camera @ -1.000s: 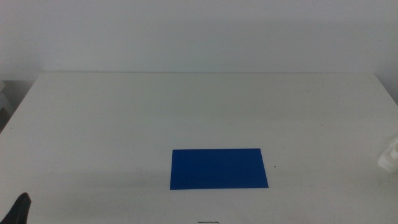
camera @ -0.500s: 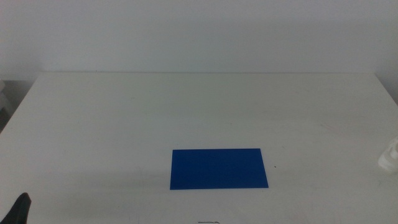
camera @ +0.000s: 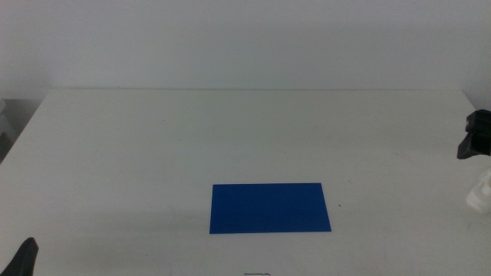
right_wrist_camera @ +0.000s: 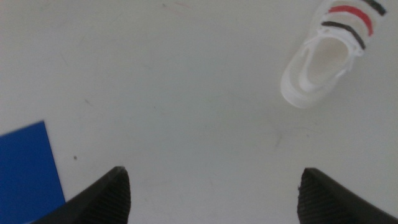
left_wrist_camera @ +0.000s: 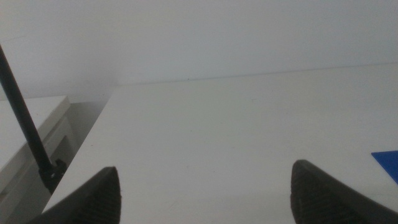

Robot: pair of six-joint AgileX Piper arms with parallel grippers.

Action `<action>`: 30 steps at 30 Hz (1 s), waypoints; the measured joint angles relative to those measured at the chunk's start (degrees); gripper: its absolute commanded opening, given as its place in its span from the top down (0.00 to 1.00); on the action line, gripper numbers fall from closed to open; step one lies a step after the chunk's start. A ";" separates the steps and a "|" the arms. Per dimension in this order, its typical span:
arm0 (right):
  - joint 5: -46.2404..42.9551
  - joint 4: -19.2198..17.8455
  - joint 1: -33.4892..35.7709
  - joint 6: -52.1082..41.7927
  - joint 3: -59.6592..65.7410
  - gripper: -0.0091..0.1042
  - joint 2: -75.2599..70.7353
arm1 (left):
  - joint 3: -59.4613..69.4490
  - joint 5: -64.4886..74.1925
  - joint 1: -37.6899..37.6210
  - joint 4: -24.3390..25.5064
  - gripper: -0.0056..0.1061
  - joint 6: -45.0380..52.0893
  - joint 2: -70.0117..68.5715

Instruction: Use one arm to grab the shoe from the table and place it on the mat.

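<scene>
Right arm entering at the table's right edge, shoe waiting beside it.

We are seeing the right gripper [camera: 474, 135] showing at the right edge of the table [camera: 230, 130], just beyond the shoe [camera: 480, 195], which is lying at that same edge, well apart from the mat [camera: 270, 207] resting flat in the near middle. From the right wrist we are looking down on the shoe [right_wrist_camera: 328, 51] lying alone on the white surface, its jaws spread wide with nothing between them. We are finding the left gripper [camera: 21, 257] waiting at the near left corner, its jaws likewise released and empty.
</scene>
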 measured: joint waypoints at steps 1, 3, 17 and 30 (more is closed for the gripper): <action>-0.56 0.07 -0.05 0.47 -0.02 0.09 0.71 | 0.00 0.00 0.00 0.00 0.11 0.00 0.00; -1.17 0.33 -0.41 2.72 -0.34 0.09 2.09 | 0.00 0.00 0.00 0.00 0.11 0.00 0.00; 9.29 -3.17 -8.45 13.81 -16.95 0.09 23.75 | 0.00 0.00 0.00 0.00 0.11 0.00 0.00; 9.29 -3.04 -14.98 13.81 -20.81 0.11 34.19 | 0.00 0.00 0.00 0.00 0.11 0.00 0.00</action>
